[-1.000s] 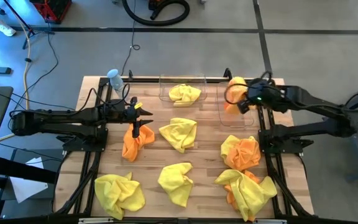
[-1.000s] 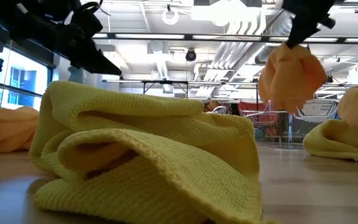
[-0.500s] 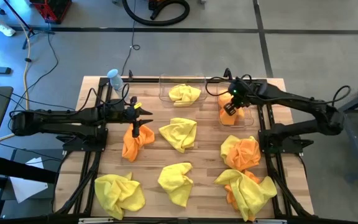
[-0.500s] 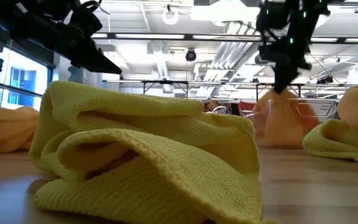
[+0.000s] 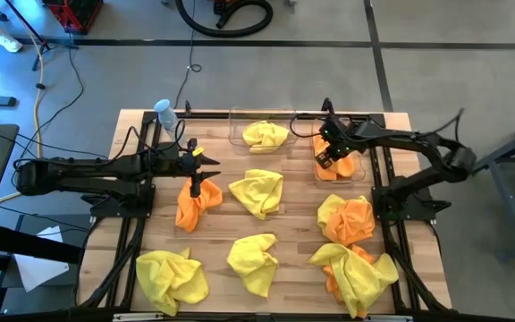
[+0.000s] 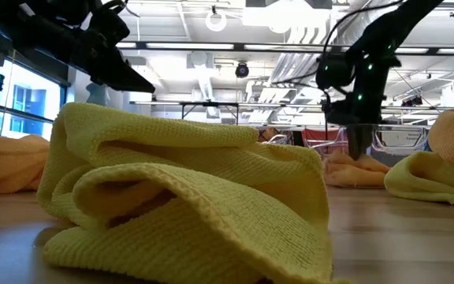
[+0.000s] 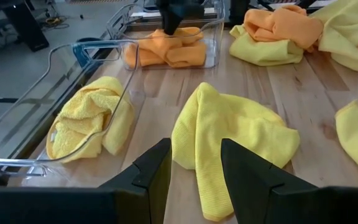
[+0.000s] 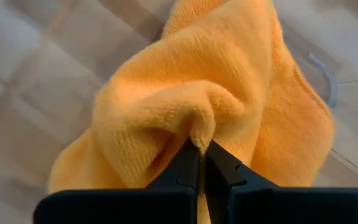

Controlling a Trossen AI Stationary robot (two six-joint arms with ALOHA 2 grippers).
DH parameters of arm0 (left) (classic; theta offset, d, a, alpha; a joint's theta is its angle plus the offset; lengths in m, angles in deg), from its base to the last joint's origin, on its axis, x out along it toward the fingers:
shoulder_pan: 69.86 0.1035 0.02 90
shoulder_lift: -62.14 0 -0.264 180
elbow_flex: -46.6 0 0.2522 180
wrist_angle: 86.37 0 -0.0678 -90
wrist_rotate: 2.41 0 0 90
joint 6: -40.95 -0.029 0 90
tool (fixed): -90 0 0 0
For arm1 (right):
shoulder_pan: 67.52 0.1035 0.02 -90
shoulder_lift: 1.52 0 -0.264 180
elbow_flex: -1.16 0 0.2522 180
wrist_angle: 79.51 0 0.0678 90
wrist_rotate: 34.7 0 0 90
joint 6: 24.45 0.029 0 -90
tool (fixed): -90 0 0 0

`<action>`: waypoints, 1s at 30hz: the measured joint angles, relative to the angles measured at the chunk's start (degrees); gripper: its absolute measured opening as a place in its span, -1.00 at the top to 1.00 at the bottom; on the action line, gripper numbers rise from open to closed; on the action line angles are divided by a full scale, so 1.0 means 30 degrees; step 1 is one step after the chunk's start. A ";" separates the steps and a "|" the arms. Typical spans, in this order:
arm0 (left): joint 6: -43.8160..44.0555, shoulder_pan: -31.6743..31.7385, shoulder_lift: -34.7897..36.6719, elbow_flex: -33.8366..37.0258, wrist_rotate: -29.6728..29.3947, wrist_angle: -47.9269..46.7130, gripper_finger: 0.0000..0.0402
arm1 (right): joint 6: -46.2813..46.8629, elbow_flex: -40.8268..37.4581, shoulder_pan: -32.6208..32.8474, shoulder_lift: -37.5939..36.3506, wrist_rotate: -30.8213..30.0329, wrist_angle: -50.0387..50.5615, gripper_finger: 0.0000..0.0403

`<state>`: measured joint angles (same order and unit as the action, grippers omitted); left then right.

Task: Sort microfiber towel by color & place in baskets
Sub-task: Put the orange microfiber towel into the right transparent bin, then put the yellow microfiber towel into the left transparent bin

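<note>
Orange microfiber towel is being lowered into the right basket, pinched between the closed fingers of the right gripper. The next move likely calls for parting those fingers and lifting clear. Left gripper is hovering with fingers apart, a yellow towel lying just ahead on the surface.

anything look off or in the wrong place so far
Nothing stands out. The left basket holds only a yellow towel, and the right gripper is pinching an orange towel down into the right basket. The left gripper hovers open.
</note>
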<state>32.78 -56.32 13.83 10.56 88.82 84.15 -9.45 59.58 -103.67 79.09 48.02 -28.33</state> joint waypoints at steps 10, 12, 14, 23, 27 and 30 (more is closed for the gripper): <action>0.0009 0.0001 0.0000 0.0000 -0.0007 -0.0052 0.37 | 0.1073 0.0000 -0.0341 0.1001 0.0004 -0.0884 0.77; 0.0009 0.0001 0.0000 0.0000 -0.0007 -0.0054 0.37 | 0.1378 0.0000 -0.0428 0.0687 0.0004 -0.0700 0.66; 0.0009 0.0001 0.0000 0.0000 -0.0007 -0.0056 0.37 | 0.1392 0.0001 -0.0470 0.0355 0.0018 -0.0528 0.54; 0.0054 -0.0006 0.0000 0.0000 -0.0295 -0.0061 0.37 | 0.2620 0.0525 -0.0420 -0.2911 -0.0369 0.2034 0.28; 0.0728 -0.0006 0.0000 0.0000 -0.0826 -0.0058 0.37 | 0.3308 0.0525 -0.0249 -0.4674 -0.0396 0.2850 0.30; 0.1146 -0.0006 0.0000 0.0001 -0.0867 -0.0060 0.37 | 0.3794 0.0518 0.0250 -0.5814 -0.0440 0.3723 0.32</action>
<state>36.22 -56.34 13.83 10.56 86.22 83.97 1.94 61.14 -102.92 61.65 46.70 -17.16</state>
